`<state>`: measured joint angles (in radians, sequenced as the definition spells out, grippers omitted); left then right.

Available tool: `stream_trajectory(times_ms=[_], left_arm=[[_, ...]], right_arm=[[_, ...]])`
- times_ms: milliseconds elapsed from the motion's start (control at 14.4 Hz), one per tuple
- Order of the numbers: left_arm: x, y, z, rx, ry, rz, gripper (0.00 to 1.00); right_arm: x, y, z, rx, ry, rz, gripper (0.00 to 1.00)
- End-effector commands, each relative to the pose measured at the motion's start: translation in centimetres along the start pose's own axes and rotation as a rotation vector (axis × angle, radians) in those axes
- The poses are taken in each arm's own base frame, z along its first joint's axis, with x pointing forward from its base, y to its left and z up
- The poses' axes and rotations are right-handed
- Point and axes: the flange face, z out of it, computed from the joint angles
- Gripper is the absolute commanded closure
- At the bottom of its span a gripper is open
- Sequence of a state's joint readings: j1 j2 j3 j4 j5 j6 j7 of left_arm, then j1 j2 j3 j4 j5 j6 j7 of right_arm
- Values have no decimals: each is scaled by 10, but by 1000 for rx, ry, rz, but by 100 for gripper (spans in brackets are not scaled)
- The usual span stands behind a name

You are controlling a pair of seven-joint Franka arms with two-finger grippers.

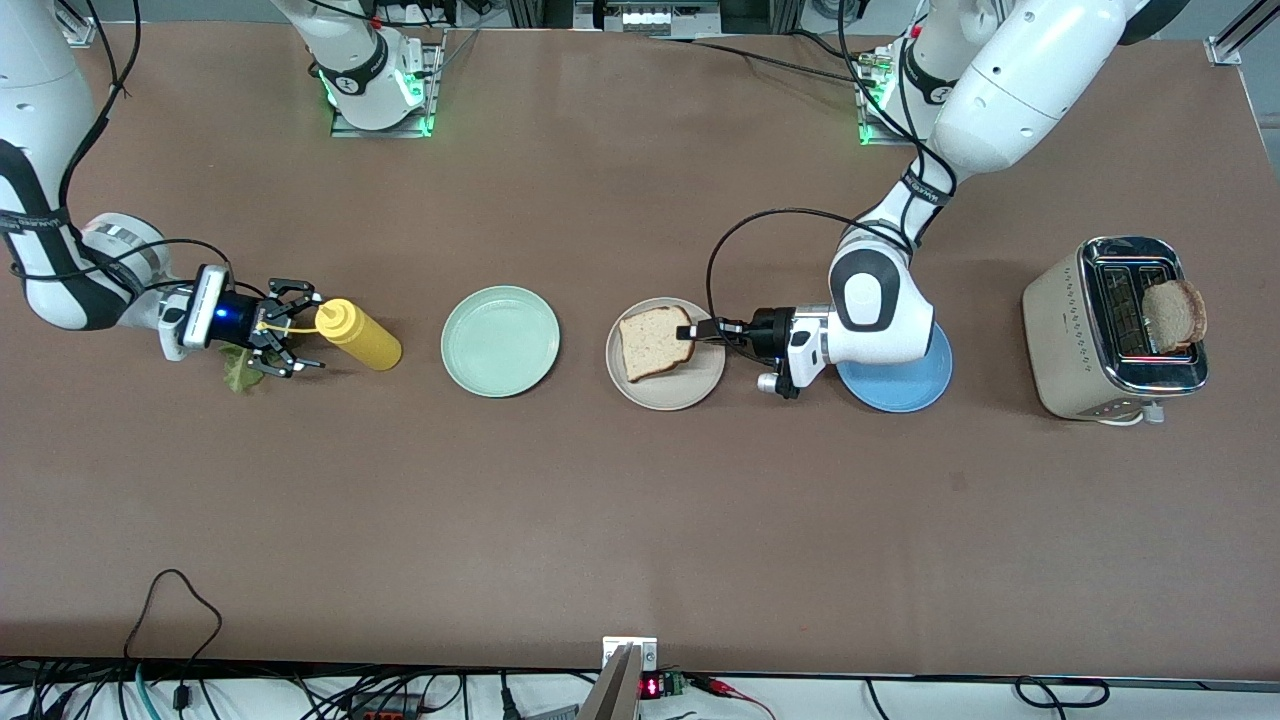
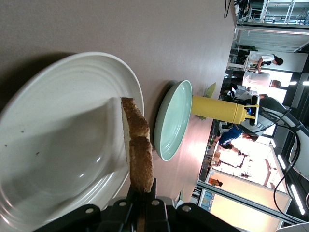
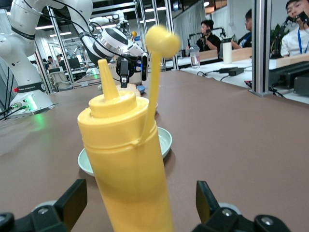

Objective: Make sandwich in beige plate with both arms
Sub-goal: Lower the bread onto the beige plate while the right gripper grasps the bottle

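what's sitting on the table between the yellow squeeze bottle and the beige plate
Only the mint green plate lies between the yellow squeeze bottle and the beige plate, seen in the front view.

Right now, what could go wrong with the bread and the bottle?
The left gripper pinches the bread slice by one edge over the beige plate; it could tear or land crooked. The open right gripper flanks the yellow bottle, and could tip it.
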<state>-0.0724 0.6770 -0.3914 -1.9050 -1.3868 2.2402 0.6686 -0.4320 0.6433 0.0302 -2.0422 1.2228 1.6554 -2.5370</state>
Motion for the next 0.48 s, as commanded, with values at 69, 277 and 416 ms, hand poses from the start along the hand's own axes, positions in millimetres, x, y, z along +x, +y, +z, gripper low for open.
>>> stream_trajectory(times_ms=[69, 277, 416], left_arm=[[-6, -9, 3, -12, 6, 33, 94], [-5, -14, 0, -13, 8, 24, 0], [-2, -12, -9, -12, 18, 26, 0]], right_arm=[[-5, 1, 23, 2, 56, -44, 0], [-2, 2, 45, 14, 87, -66, 0], [0, 2, 51, 24, 86, -70, 0]])
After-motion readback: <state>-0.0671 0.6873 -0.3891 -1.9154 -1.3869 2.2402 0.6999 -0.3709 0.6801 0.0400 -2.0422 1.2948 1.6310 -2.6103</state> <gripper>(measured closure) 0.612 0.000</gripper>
